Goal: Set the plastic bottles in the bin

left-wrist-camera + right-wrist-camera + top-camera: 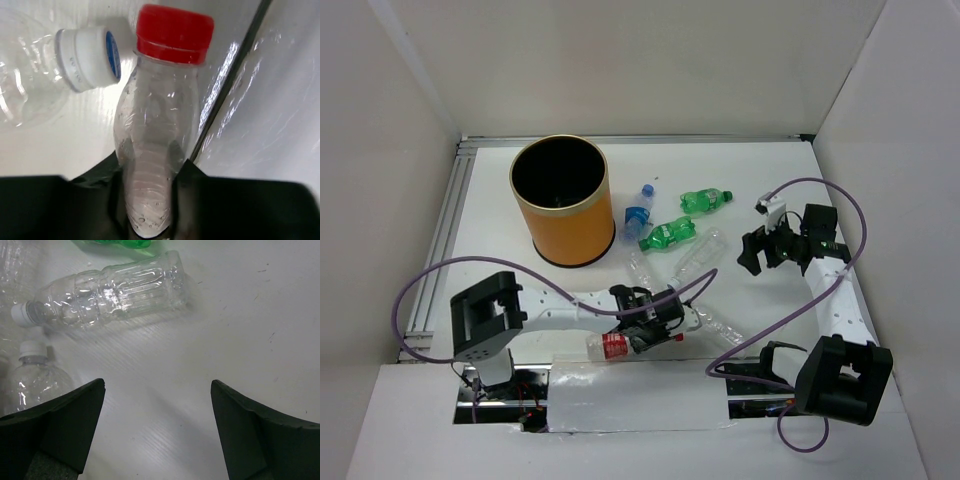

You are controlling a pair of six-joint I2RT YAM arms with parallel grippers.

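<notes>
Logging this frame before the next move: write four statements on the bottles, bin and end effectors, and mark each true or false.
1. The left end effector grips the red-capped bottle. True.
2. The right end effector is shut. False: it is open, with nothing between its fingers.
3. The bin stands upright. True.
4. Both green bottles are inside the bin. False: they lie on the table, to the right of the bin in the top view.
</notes>
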